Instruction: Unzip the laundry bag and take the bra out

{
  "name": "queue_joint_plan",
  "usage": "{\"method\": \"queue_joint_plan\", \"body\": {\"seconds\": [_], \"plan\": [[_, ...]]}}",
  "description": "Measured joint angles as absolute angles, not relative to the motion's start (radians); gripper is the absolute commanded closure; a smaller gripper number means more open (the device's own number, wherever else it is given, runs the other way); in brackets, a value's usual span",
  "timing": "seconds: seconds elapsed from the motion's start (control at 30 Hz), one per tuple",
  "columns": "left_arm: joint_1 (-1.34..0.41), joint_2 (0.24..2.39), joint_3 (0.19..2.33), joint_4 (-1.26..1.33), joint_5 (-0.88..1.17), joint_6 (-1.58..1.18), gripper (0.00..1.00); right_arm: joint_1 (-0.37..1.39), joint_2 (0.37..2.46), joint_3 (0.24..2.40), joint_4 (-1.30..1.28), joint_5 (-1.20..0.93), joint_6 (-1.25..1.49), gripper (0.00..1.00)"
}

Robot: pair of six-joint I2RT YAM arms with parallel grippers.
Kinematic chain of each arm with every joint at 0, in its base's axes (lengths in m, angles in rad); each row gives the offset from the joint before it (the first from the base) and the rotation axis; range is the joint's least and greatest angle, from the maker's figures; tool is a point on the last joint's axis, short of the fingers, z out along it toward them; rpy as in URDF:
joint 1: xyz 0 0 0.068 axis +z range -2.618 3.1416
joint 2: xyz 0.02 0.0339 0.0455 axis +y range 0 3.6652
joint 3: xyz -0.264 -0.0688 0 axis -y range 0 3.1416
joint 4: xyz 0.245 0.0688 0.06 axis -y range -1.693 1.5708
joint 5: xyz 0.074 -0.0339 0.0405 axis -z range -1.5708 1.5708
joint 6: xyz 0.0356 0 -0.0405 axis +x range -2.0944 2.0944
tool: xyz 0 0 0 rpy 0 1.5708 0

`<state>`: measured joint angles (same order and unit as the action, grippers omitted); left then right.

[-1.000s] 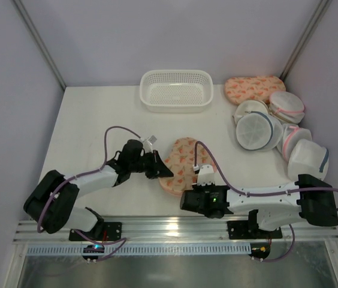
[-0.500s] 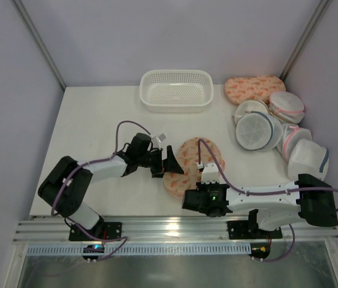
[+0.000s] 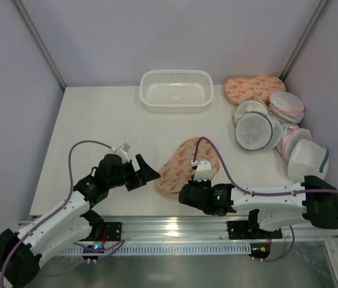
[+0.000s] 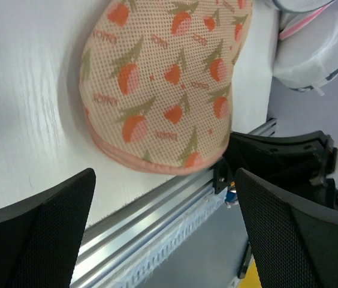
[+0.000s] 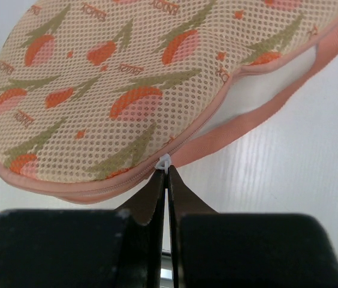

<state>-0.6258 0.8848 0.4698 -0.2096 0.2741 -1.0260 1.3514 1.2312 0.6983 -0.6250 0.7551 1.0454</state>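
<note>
We pinch the fingers (image 5: pixel 152 195) of our right gripper (image 5: pixel 166 175) tight on the little white zipper pull (image 5: pixel 165 160). Our left gripper (image 3: pixel 144 170) is spread wide, holding nothing, just left of the laundry bag (image 3: pixel 184 162), low in the middle of the top view.

Bright, even light; soft shadows under the laundry bag (image 4: pixel 163 90); streaky sheen on the table (image 4: pixel 13 120); wrist views sharp.

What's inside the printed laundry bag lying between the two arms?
Nothing inside shows. The laundry bag is only partly unzipped along its visible pink edge, and its padded mesh hides whatever it holds. The right gripper pinches the zipper pull.
</note>
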Motion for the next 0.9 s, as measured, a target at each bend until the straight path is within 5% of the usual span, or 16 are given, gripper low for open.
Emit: {"method": "queue_joint_plan", "body": {"seconds": [0.43, 0.9], "plan": [[-0.626, 0.461, 0.196, -0.284, 0.266, -1.404, 0.01, 1.254, 1.389, 0.675, -0.089, 0.485, 0.84, 0.96], [-0.626, 0.634, 0.147, 0.017, 0.178, -1.586, 0.0, 1.25, 1.469, 0.663, 0.146, 0.301, 0.762, 0.96]]}}
